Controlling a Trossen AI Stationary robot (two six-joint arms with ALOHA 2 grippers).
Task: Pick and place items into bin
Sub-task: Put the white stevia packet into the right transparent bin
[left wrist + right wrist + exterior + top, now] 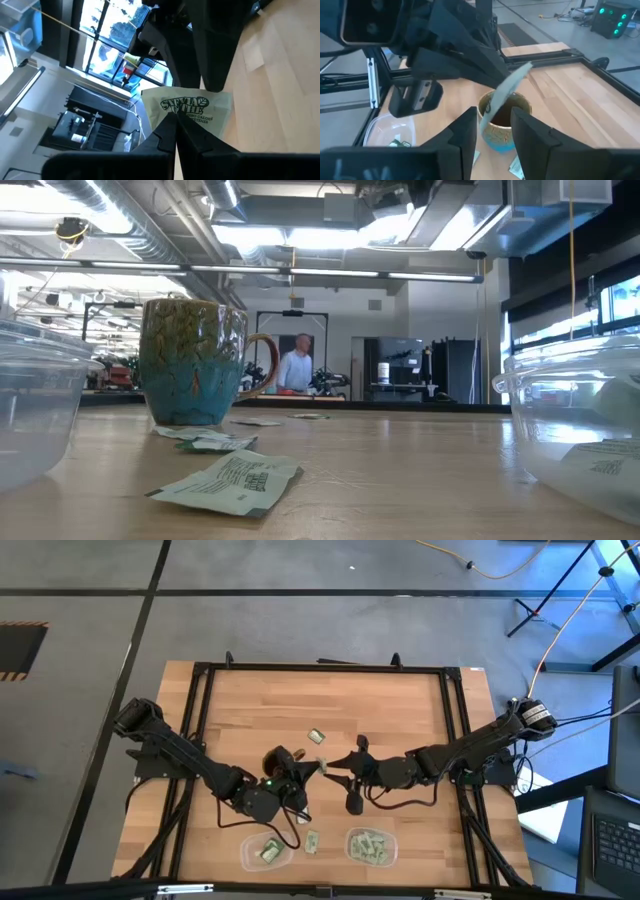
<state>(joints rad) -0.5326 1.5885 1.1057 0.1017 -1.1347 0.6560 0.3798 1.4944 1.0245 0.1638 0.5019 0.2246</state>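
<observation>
While the two arms met near the middle of the table (250, 705), a handover looked to be going on. The left gripper (310, 771) had its fingers pressed together on one packet (192, 111), pinching it by its lower edge. In the left wrist view the pale green packet stood up between the dark fingers. The right gripper (338, 762) was right in front of it, with its jaws spread on either side of the packet's edge but not yet squeezing it. In the right wrist view the held packet showed above the mug (502, 120).

Other packets were already in the right bin (372, 846) at the lower middle of the high view, and a few in the left bin (265, 851). A loose packet (317, 736) lay near the middle of the table and another loose packet (311, 840) lay between the bins.

Next, I think the right gripper must close on the packet before the left one lets go. Then it could carry the packet to a bin.
</observation>
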